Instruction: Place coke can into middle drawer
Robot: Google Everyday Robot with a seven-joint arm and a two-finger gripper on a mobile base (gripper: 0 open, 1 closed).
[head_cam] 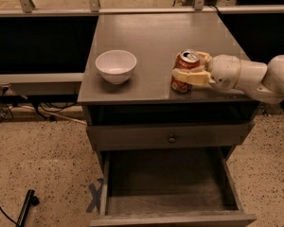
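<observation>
The coke can (184, 63), red with a silver top, stands upright on the grey cabinet top (151, 41) near its front right edge. My gripper (193, 68) reaches in from the right, and its cream fingers (187, 76) are partly open around the can's sides. The white arm (255, 77) stretches off to the right. The middle drawer (168, 193) is pulled open below, showing its bare grey wood-grain floor and low side walls, straight under and in front of the can.
A white bowl (116, 65) sits on the cabinet top to the left of the can. A shut drawer front with a small round knob (171, 138) lies above the open drawer. Speckled floor surrounds the cabinet; a black object (26, 207) lies at the lower left.
</observation>
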